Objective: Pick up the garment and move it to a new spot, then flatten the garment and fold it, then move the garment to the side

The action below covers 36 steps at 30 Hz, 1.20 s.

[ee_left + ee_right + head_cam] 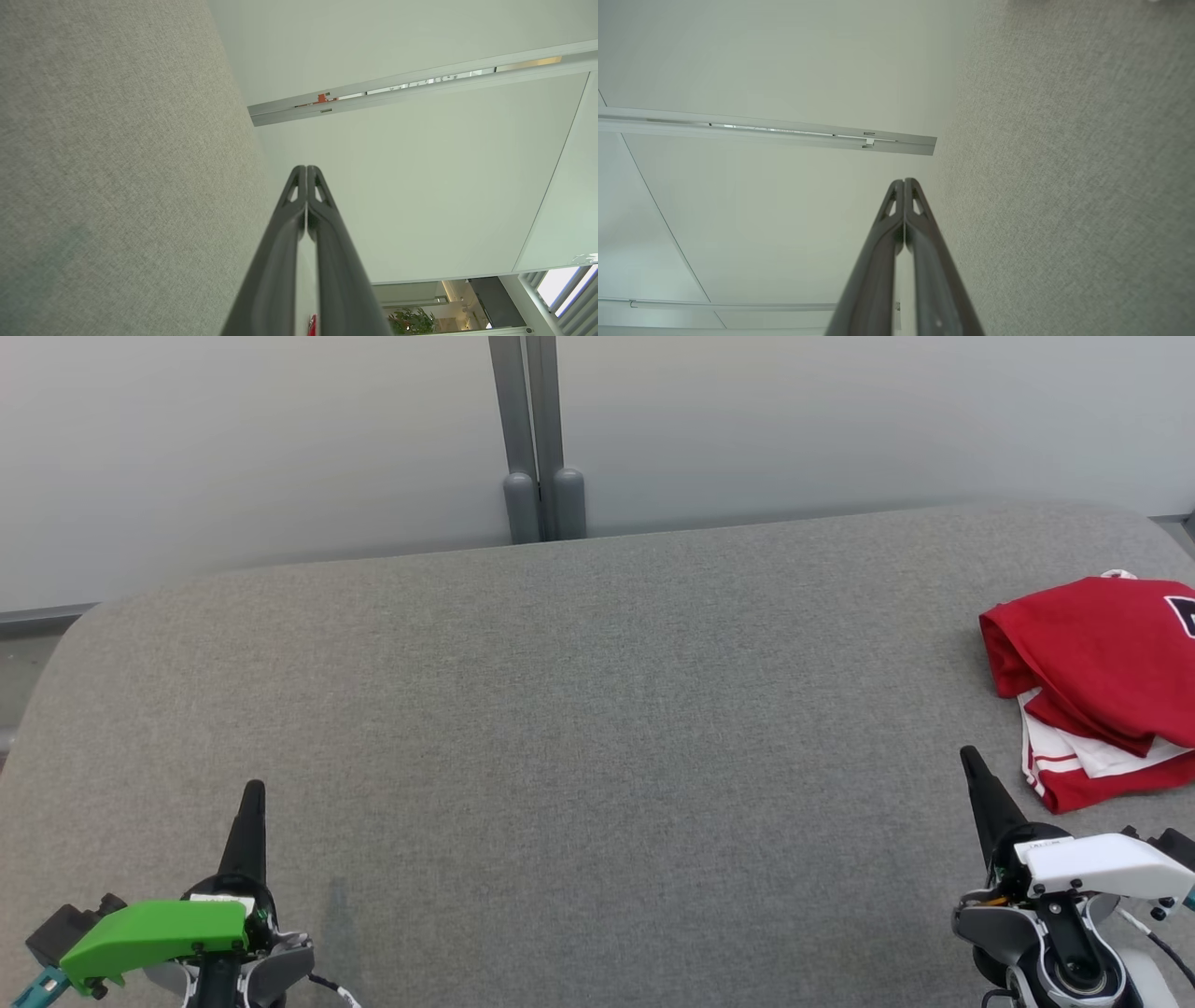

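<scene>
The dark printed mark (1184, 614) on the red fabric garment (1092, 653) is cut off, unreadable. Folded, with white striped trim, it lies at the right edge of the grey fabric-covered worktop (597, 709). Left gripper (253, 791) and right gripper (969, 756) point forward near the front edge, jaws together, empty.

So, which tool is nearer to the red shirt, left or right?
Right. The right tool is just off the near-left corner of the folded red shirt, not touching it; the left tool is far away across the grey surface.
</scene>
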{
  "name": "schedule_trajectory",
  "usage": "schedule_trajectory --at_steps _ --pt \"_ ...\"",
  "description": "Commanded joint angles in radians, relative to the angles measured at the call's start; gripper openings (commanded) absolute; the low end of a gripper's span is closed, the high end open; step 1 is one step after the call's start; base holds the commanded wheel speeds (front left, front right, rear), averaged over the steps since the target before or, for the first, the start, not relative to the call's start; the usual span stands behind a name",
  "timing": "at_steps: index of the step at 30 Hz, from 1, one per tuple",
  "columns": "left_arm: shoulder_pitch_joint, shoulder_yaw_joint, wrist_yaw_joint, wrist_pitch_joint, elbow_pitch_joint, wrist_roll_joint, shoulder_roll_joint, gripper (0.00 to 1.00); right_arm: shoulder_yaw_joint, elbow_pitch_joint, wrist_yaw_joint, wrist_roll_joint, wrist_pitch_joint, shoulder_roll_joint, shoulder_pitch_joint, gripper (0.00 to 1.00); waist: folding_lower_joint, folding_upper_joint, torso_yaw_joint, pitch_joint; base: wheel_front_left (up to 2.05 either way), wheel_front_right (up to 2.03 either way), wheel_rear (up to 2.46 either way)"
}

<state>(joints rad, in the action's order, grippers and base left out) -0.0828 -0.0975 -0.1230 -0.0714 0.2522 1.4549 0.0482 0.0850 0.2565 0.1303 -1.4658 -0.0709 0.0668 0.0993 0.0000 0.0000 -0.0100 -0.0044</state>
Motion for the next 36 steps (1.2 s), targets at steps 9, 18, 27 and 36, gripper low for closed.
schedule_trajectory --at_steps 9,18,27,36 --pt "-0.023 -0.012 -0.007 -0.022 -0.007 0.079 0.004 0.0 0.017 -0.011 0.001 -0.069 -0.024 -0.008 0.013 0.0 0.0 0.0 0.004 0.003 0.0 0.0 0.0" --pt "-0.031 -0.017 -0.011 -0.038 -0.008 0.135 0.004 0.0 0.027 -0.014 0.001 -0.122 -0.039 -0.014 0.012 0.0 0.0 0.0 0.008 0.006 0.0 0.0 0.0" --pt "-0.032 -0.019 -0.011 -0.047 -0.008 0.159 0.004 0.0 0.032 -0.015 0.001 -0.149 -0.047 -0.017 0.012 0.0 0.0 0.0 0.01 0.007 0.0 0.0 0.0" --pt "-0.032 -0.019 -0.011 -0.047 -0.008 0.158 0.004 0.0 0.032 -0.015 0.001 -0.149 -0.047 -0.017 0.011 0.0 0.0 0.0 0.01 0.007 0.0 0.0 0.0"
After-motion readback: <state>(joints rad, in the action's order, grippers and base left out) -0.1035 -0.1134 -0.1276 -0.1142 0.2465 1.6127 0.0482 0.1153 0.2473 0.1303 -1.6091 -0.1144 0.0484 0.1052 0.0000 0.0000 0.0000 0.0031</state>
